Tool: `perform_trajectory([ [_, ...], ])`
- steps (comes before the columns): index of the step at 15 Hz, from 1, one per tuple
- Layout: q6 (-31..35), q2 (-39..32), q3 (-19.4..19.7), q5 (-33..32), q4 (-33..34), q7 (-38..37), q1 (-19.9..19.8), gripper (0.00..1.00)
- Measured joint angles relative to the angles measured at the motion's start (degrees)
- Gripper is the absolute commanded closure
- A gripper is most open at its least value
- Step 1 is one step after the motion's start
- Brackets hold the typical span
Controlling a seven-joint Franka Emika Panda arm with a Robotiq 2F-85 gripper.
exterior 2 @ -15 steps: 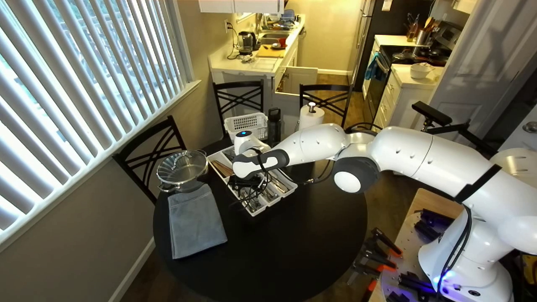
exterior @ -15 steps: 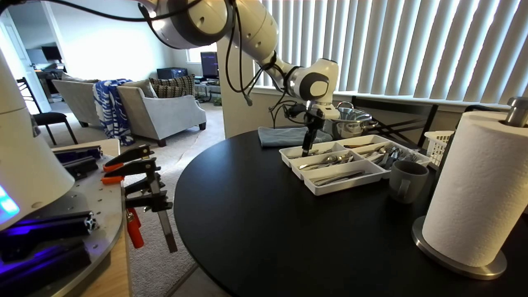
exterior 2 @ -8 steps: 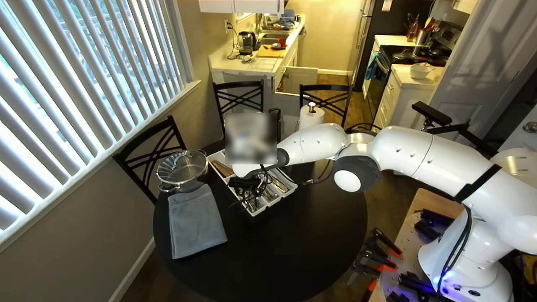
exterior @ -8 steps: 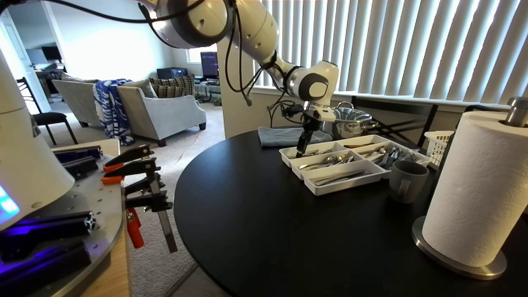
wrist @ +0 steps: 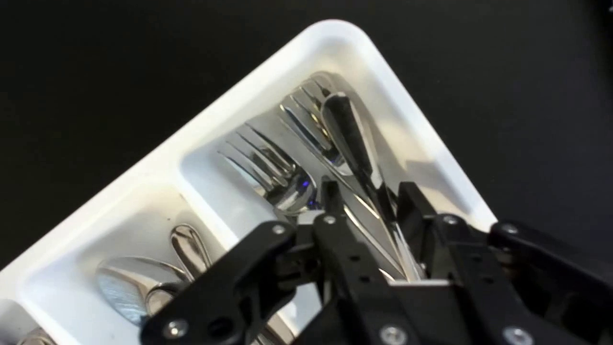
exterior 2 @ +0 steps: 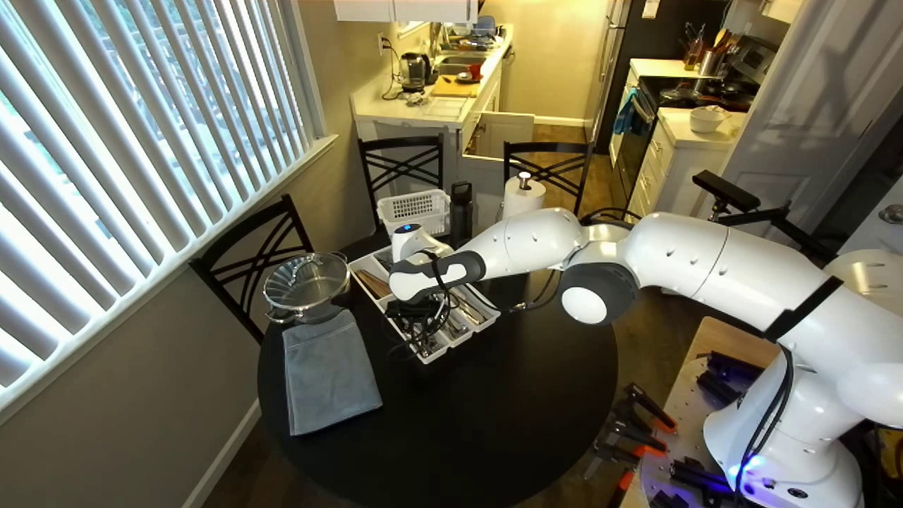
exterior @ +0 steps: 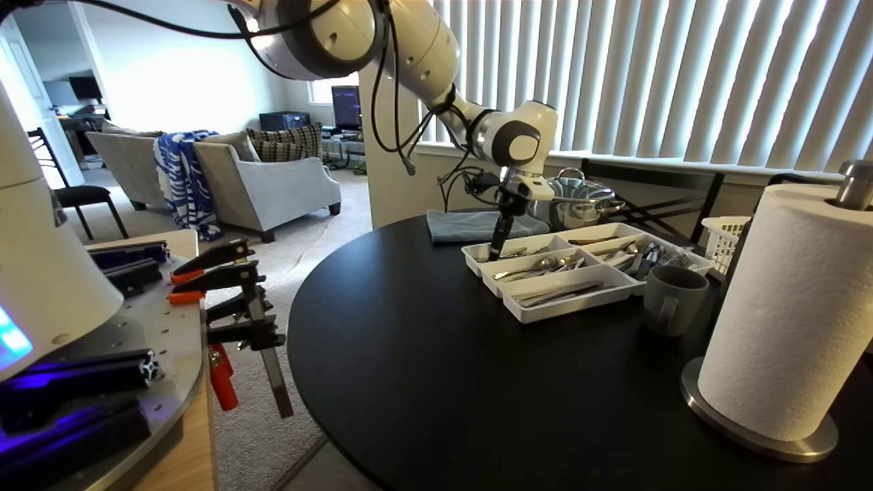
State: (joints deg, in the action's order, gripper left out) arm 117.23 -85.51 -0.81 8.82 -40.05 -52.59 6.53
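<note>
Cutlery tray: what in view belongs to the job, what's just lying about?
Likely in the job:
claw, jaws apart
utensil seen between the jaws
forks beside it
white cutlery tray

Apparently just lying about:
gray mug
paper towel roll
folded cloth
lidded pot
white basket
black bottle

a polished utensil handle (wrist: 350, 139) partly overlaps one of two silver forks (wrist: 289, 191) in a corner compartment (wrist: 404, 136) of a white tray (wrist: 148, 167).

Blk gripper (wrist: 369, 189), slvr cutlery (wrist: 352, 136), wht tray (wrist: 239, 103)
</note>
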Motion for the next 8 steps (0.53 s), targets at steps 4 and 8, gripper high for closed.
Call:
perform_trajectory([
  [4,-0.08,0.0,0.0,-0.8,-0.02,9.49,0.07,1.0],
  [8,-0.08,0.02,0.0,-0.83,-0.01,16.98,0.06,1.0],
])
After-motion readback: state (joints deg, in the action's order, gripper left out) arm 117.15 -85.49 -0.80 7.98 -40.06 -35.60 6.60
